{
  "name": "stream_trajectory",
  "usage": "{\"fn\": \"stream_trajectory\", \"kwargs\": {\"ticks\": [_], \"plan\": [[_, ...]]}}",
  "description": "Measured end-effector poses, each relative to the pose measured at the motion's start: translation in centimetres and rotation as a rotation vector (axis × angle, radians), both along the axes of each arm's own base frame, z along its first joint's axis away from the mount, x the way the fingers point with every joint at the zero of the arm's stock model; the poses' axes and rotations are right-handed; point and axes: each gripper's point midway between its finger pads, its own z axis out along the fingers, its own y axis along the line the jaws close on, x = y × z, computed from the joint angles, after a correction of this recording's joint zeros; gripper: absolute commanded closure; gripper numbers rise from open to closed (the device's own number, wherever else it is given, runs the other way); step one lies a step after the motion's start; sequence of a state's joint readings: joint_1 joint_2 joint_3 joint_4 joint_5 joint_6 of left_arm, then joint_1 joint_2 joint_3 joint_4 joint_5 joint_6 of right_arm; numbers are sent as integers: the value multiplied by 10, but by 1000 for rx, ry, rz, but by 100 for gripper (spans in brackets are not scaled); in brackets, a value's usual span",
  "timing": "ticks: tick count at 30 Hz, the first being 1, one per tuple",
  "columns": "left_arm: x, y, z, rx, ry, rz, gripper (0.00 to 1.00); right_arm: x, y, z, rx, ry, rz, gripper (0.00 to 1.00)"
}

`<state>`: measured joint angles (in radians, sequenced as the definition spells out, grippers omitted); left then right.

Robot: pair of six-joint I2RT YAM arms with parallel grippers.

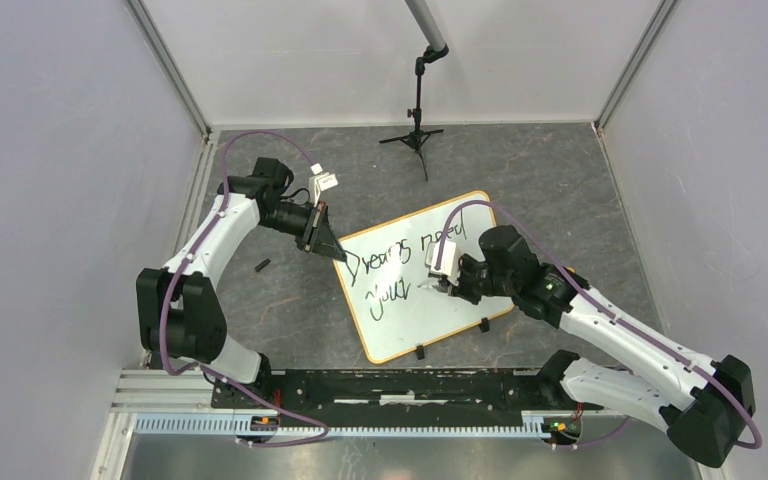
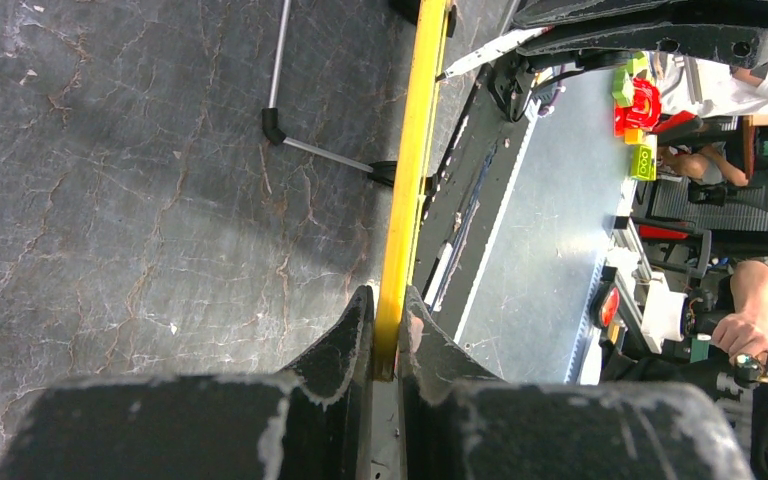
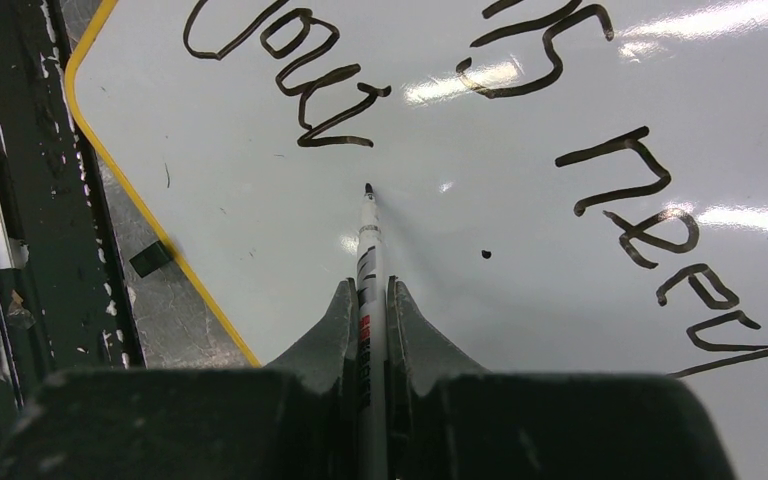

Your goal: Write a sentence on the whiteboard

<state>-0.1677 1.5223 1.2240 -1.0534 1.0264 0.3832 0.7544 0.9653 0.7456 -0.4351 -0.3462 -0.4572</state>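
Near rim of the whiteboard (image 1: 405, 335), on the arm-base side: two small black clips (image 1: 419, 351) sit on it. The board is propped up at a tilt on the dark bench (image 1: 290, 320), turned at an angle.

Just inside that rim: right end effector (image 3: 370, 290) clenched on a marker (image 3: 367, 235), tip aimed at bare white just after "your". Cannot tell whether the tip touches the whiteboard or hangs just above it. One stray black dot (image 3: 486, 254) beside the tip.

The sentence (image 1: 400, 265): "Dreams need" on the far line, "your" on the near line. Judgement: three words are down and the last is not yet begun, so the task is well past halfway. There is room on the near line beyond "your".

Left corner of the whiteboard: left end effector (image 2: 388, 300) clamped on the yellow rim, apparently steadying the board.

Beyond the whiteboard's far rim: black tripod stand (image 1: 418, 135).

Hard to make out:
- In the top view the right arm covers the whiteboard's right-hand part, and its cable crosses "need".
- A small dark object (image 1: 262, 265) on the bench left of the whiteboard is unidentifiable.
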Motion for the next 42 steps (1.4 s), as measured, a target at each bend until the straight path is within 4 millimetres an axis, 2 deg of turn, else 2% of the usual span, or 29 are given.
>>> {"fn": "stream_trajectory", "kwargs": {"ticks": [6, 14, 21, 31, 42], "plan": [[0, 0, 0, 3, -1, 0, 97, 4, -3, 1, -10, -14, -26, 100], [0, 0, 0, 3, 0, 0, 98, 17, -11, 13, -31, -71, -90, 100], [0, 0, 0, 3, 0, 0, 98, 24, -8, 20, -33, -81, -103, 100], [0, 0, -1, 3, 0, 0, 97, 17, 1, 16, -18, -46, -47, 100], [0, 0, -1, 3, 0, 0, 98, 3, -5, 1, -57, -15, 3, 100]]}}
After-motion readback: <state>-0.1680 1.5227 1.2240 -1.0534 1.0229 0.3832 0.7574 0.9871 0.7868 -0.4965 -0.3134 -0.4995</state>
